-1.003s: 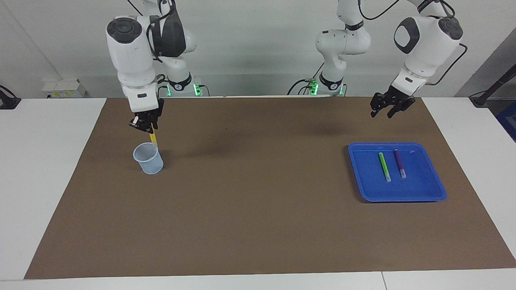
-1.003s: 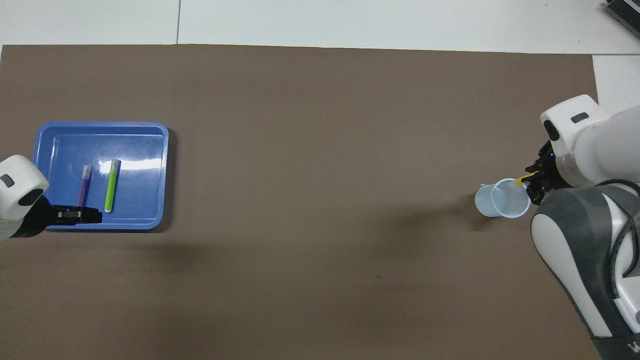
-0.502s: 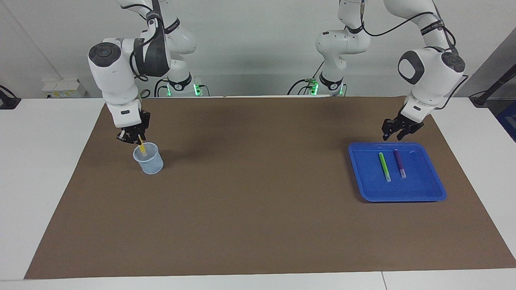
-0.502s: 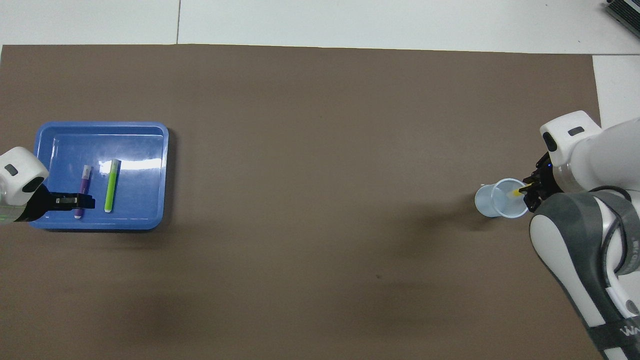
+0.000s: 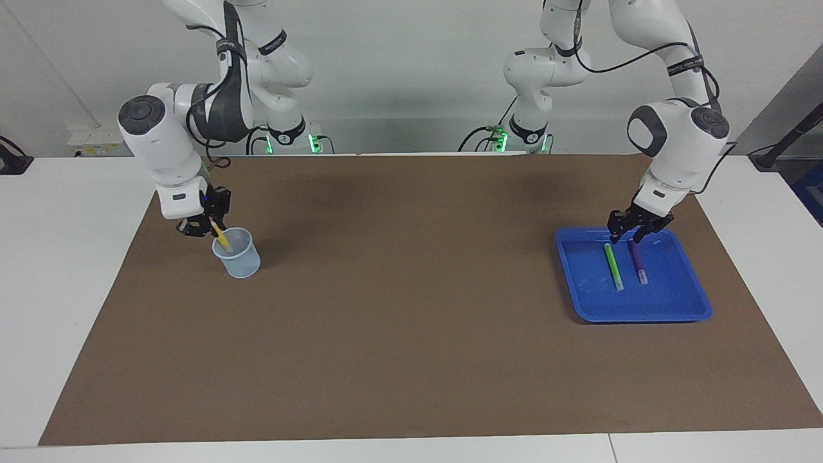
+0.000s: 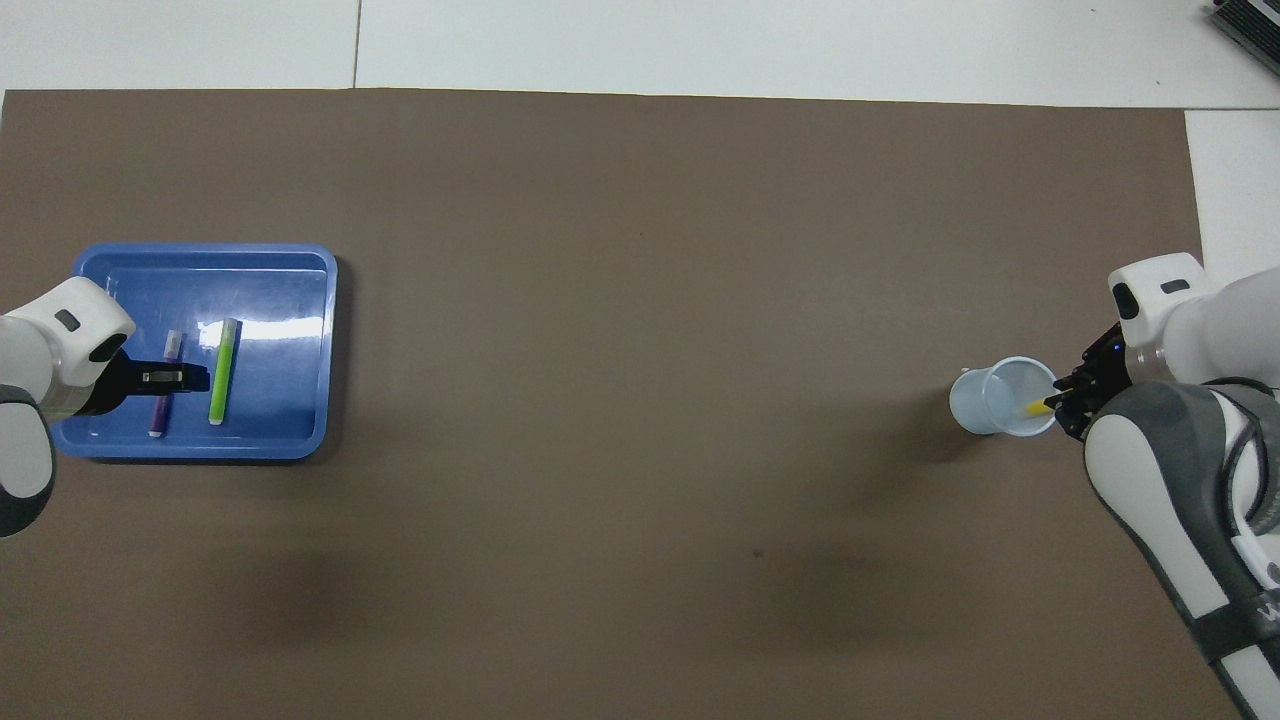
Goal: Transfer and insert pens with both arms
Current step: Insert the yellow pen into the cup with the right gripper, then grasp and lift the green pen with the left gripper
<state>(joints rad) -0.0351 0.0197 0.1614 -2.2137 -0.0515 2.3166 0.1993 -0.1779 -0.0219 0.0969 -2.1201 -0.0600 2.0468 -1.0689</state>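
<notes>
My right gripper (image 5: 209, 226) is shut on the yellow pen (image 5: 222, 238), which slants down with its lower end inside the clear plastic cup (image 5: 239, 258). From overhead the yellow pen (image 6: 1040, 407) crosses the rim of the cup (image 6: 1000, 398). The green pen (image 5: 613, 267) and the purple pen (image 5: 638, 263) lie side by side in the blue tray (image 5: 643, 315). My left gripper (image 5: 624, 236) hangs open and low over the pens' ends nearer the robots. Overhead, the left gripper (image 6: 185, 377) covers the middle of the purple pen (image 6: 172, 345), beside the green pen (image 6: 222, 370).
A brown mat (image 5: 411, 334) covers most of the white table (image 5: 71, 257). The tray sits toward the left arm's end and the cup toward the right arm's end. The bases of my two arms, with green lights (image 5: 292, 138), stand at the robots' edge.
The right gripper has dropped and tilted the yellow pen's lower end into the cup. The left gripper has come down from above the mat to just over the pens in the tray.
</notes>
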